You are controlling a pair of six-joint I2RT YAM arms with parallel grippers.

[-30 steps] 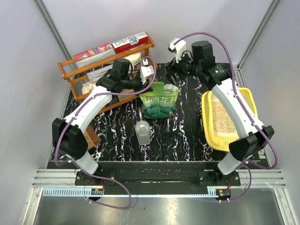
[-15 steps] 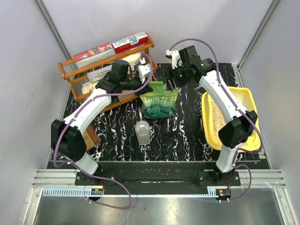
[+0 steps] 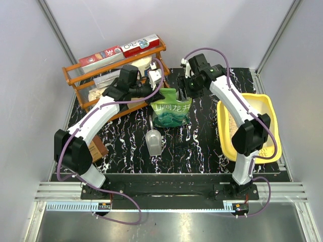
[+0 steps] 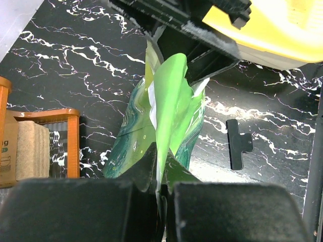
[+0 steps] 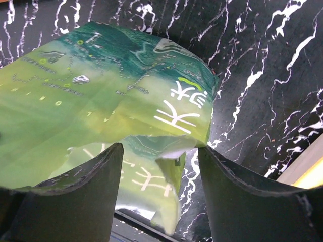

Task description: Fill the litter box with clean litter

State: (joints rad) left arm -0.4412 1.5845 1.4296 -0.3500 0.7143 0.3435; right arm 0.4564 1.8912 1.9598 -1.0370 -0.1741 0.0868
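Left gripper (image 4: 160,184) is pinched tight on the top edge of the green litter pouch (image 3: 171,110). From its wrist cam you can see both fingers squeezed together with that thin bright green flap caught between them. The right gripper (image 5: 160,174) is the opposite story. Its fingers (image 5: 81,201) sit spread apart either side of the pouch's other top corner, the one with the white Chinese characters on it, and a bit of loose flap hangs in the gap. I can't see either finger actually pressing on it.

The pouch itself stands upright around the middle of the black marble-look table (image 3: 126,146), with its top edge crumpled. A grey scoop (image 3: 154,141) lies just in front of it on the near side, and a small black clip (image 4: 238,143) lies flat on the table near the pouch's base.

Over on the right is the yellow litter box (image 3: 223,141), apart from the pouch. There's some beige clean litter (image 3: 232,128) in it, though the right arm crosses over the tray and hides a good part. Back left is the orange rack (image 3: 75,68) with boxes stacked on it.
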